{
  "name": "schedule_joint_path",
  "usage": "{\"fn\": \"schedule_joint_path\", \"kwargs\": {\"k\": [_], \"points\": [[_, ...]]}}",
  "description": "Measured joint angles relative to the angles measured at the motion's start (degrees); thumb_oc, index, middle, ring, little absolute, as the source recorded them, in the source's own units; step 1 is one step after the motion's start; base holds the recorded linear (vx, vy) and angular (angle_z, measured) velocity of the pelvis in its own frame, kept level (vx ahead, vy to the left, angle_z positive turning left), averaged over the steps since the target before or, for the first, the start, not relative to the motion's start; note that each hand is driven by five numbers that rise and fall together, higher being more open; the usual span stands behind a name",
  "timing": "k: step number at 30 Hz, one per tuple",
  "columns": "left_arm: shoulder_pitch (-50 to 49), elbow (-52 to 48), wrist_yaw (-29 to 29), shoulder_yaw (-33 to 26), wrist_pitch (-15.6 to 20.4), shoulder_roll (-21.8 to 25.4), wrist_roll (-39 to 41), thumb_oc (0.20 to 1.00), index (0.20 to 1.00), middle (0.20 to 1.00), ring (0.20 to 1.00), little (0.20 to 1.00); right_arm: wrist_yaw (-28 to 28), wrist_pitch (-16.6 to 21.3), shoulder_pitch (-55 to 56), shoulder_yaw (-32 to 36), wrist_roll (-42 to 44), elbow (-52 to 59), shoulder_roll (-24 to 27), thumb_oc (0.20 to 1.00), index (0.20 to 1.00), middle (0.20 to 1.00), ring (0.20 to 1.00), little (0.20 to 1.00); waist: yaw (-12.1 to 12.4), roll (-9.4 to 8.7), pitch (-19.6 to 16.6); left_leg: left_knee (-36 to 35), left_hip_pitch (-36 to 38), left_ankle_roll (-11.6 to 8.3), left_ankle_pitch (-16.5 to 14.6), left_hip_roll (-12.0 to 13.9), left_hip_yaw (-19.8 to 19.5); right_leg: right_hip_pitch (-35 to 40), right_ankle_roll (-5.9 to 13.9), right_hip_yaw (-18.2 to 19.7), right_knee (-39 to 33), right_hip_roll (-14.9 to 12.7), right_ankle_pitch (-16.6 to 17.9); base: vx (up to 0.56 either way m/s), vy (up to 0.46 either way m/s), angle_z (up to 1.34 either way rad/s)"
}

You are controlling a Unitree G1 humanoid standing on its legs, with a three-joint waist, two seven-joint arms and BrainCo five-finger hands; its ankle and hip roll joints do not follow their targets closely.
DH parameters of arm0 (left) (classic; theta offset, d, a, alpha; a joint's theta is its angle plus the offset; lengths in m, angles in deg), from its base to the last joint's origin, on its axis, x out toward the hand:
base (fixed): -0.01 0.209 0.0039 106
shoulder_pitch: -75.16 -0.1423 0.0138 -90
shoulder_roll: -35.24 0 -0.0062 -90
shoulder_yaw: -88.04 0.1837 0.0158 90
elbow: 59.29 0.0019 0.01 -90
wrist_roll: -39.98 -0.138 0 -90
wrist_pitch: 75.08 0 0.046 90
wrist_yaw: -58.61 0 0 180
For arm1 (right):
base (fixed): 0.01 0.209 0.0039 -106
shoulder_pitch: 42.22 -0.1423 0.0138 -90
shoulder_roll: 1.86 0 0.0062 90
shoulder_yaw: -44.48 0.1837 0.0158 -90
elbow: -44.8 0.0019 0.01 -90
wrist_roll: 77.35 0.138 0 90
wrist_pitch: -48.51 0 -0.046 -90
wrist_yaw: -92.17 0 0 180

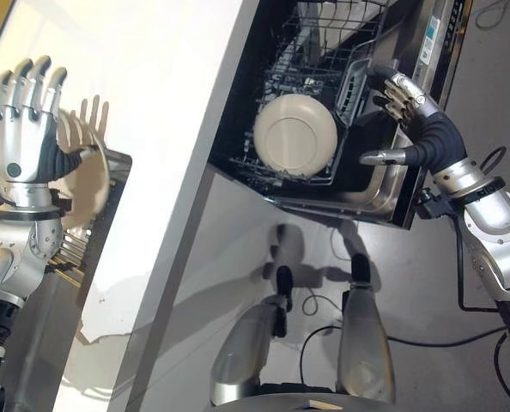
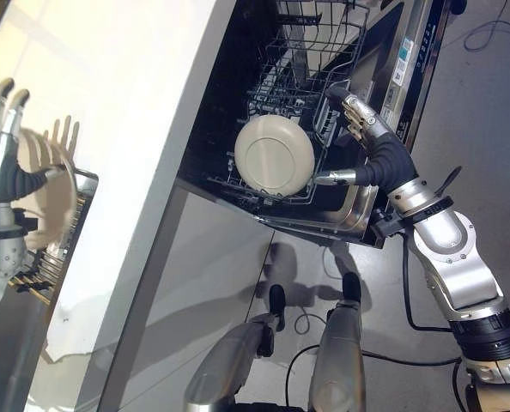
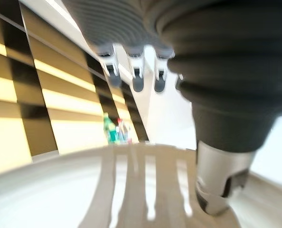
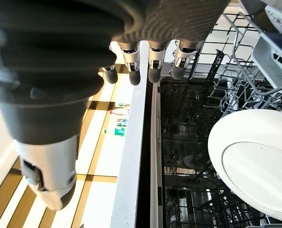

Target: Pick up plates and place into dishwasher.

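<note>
The fingers (image 1: 27, 81) of the left hand (image 1: 21, 137) are held straight up, the thumb pressed on a cream plate (image 1: 88, 172) standing in the counter rack (image 1: 100, 227). The right hand (image 1: 405, 112) is seen relaxed, empty, beside the dishwasher (image 1: 384, 193). Two plates are counted: the second plate (image 1: 294, 135), round and cream, lies nearly flat in the lower basket (image 1: 281, 64). Bottles (image 3: 115, 130) are shown by both wrist views.
</note>
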Motion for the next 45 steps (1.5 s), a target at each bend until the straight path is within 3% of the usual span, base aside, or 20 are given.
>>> {"fn": "schedule_joint_path", "kwargs": {"k": [2,3,4,5,6,12,16,20,28,34,35,36,37,38,41,45], "points": [[-1.87,-0.02,2.06,0.0,1.63,0.0,0.06,1.0,1.0,1.0,1.0,1.0,-0.23,0.0,0.07,0.11,0.09,0.0,0.17,1.0,1.0,1.0,1.0,1.0,0.27,0.01,0.0,0.03,0.0,-0.04,0.07,0.01,-0.2,0.08,-0.05,-0.22,0.09,-0.04,-0.03,-0.03,0.002,0.04],[-2.26,-0.12,3.02,0.0,2.55,0.0,0.06,0.934,0.934,0.934,0.934,0.934,-0.42,0.0,0.07,0.2,0.33,0.0,0.19,1.0,1.0,1.0,1.0,1.0,0.57,0.02,-0.01,0.06,0.01,-0.07,0.11,0.03,-0.34,0.13,-0.07,-0.35,0.13,-0.07,-0.04,-0.03,-0.004,0.07],[-2.47,-0.4,3.99,0.0,3.21,0.0,0.35,0.542,0.542,0.542,0.542,0.542,-0.45,0.0,0.08,0.31,0.51,0.0,0.23,1.0,1.0,1.0,1.0,1.0,0.99,0.03,-0.02,0.07,0.02,-0.11,0.2,0.03,-0.53,0.18,-0.12,-0.52,0.19,-0.11,-0.07,-0.03,-0.009,0.11],[-2.68,-0.68,4.73,0.0,3.89,0.01,0.74,0.247,0.247,0.247,0.247,0.247,-0.46,0.0,0.07,0.36,0.55,0.0,0.23,1.0,1.0,1.0,1.0,1.0,1.16,0.08,-0.05,0.05,0.02,-0.14,0.34,0.0,-0.91,0.33,-0.2,-0.92,0.21,-0.23,-0.14,-0.02,-0.011,0.17],[-3.05,-1.01,5.56,-0.16,4.64,0.01,1.07,0.2,0.2,0.2,0.2,0.2,-0.52,0.01,0.09,0.42,0.56,0.0,0.23,1.0,1.0,1.0,1.0,1.0,1.28,0.11,-0.07,-0.01,0.04,-0.21,0.5,-0.06,-1.41,0.54,-0.26,-1.39,0.12,-0.38,-0.26,-0.02,-0.015,0.23],[-5.61,-3.78,9.99,-1.73,8.87,0.03,2.3,0.2,0.2,0.2,0.2,0.2,-0.96,0.06,1.31,3.5,1.58,0.01,0.27,1.0,1.0,1.0,1.0,1.0,2.89,0.6,-0.42,-0.23,0.55,-0.37,0.87,-0.14,-2.76,1.6,-0.59,-2.82,0.13,-0.72,-0.71,-0.01,-0.017,0.12],[-7.06,-4.17,10.5,-2.2,10.41,0.03,2.37,0.2,0.2,0.2,0.2,0.2,-1.01,0.1,1.77,4.82,1.6,0.1,0.88,1.0,1.0,1.0,1.0,1.0,3.7,1.85,-1.32,-0.39,0.91,-0.37,0.87,-0.22,-3.27,2.11,-0.57,-3.3,0.18,-0.91,-1.02,0.0,-0.004,0.05],[-8.27,-4.39,10.5,-4.11,10.98,0.0,2.62,0.2,0.2,0.2,0.2,0.2,-1.18,0.11,2.48,5.02,1.85,0.08,2.38,1.0,1.0,1.0,1.0,1.0,4.06,2.77,-1.99,-0.44,0.92,-0.39,0.88,-0.19,-3.77,2.28,-0.51,-3.8,0.31,-0.88,-1.1,-0.01,-0.021,0.04],[-8.75,-4.43,10.27,-5.51,11.31,0.0,2.61,0.2,0.2,0.2,0.2,0.2,-1.65,0.67,2.64,6.61,2.72,0.09,2.43,1.0,1.0,1.0,1.0,1.0,4.08,2.74,-2.33,-0.36,0.96,-0.43,0.9,-0.15,-4.19,2.65,-0.53,-4.21,0.2,-0.83,-1.11,-0.01,-0.027,0.02],[-8.88,-4.27,9.07,-5.53,11.02,-0.02,2.83,0.2,0.2,0.2,0.2,0.2,-2.15,1.45,5.24,6.6,2.73,0.09,2.28,1.0,1.0,1.0,1.0,1.0,4.27,2.49,-5.09,-0.54,0.95,-0.43,0.89,-0.17,-4.67,3.1,-0.49,-4.8,-0.28,-0.84,-1.13,0.0,-0.027,0.04],[-8.89,-4.04,8.46,-5.55,10.98,-0.04,3.55,0.253,0.253,0.253,0.253,0.253,-2.15,1.56,5.37,6.61,2.73,0.09,2.29,1.0,1.0,1.0,1.0,1.0,4.25,2.38,-5.41,-0.53,0.97,-0.43,0.89,-0.17,-4.72,3.17,-0.49,-4.87,-0.3,-0.8,-1.14,0.0,0.0,0.0],[-9.19,-3.78,8.24,-5.64,10.98,-0.42,5.72,0.501,0.501,0.501,0.501,0.501,-2.15,1.8,5.73,6.61,2.73,0.09,2.27,1.0,1.0,1.0,1.0,1.0,4.24,2.36,-5.72,-0.53,1.08,-0.43,0.89,-0.14,-4.83,3.38,-0.49,-5.03,-0.27,-0.79,-1.14,0.01,-0.035,0.04],[-9.17,-3.67,8.14,-6.08,10.96,-1.46,8.37,0.893,0.893,0.893,0.893,0.893,-2.15,1.88,6.33,6.61,2.73,0.08,2.18,1.0,1.0,1.0,1.0,1.0,4.21,2.31,-5.89,-0.6,1.5,-0.43,0.88,-0.11,-4.96,3.92,-0.5,-5.18,-0.35,-0.8,-1.15,-0.01,-0.062,0.04],[-9.55,-3.59,8.3,-6.89,11.02,-2.88,10.76,1.0,1.0,1.0,1.0,1.0,-2.13,2.0,6.98,6.61,2.73,0.08,2.07,1.0,1.0,1.0,1.0,1.0,4.27,2.18,-6.08,-0.72,1.92,-0.44,0.86,-0.12,-5.0,4.27,-0.49,-5.22,-0.4,-0.82,-1.26,-0.03,-0.096,0.05],[-12.28,-3.27,13.96,-11.0,10.48,-10.33,19.61,1.0,1.0,1.0,1.0,1.0,-2.07,2.58,9.75,7.39,2.57,0.11,-0.5,1.0,1.0,1.0,1.0,1.0,4.44,1.23,-7.8,-0.72,2.02,-0.56,0.78,-0.01,-5.6,4.66,-0.73,-5.78,-0.61,-0.96,-1.83,-0.04,-0.111,0.08],[-15.73,-1.99,22.81,-10.6,7.19,-13.11,21.69,1.0,1.0,1.0,1.0,1.0,-1.12,2.52,10.52,7.45,2.51,0.3,-2.33,1.0,1.0,1.0,1.0,1.0,4.87,-0.49,-8.59,-0.72,1.96,-0.71,0.72,0.24,-6.41,4.97,-1.08,-6.59,-0.62,-0.79,-2.04,-0.02,-0.073,0.08]]}}
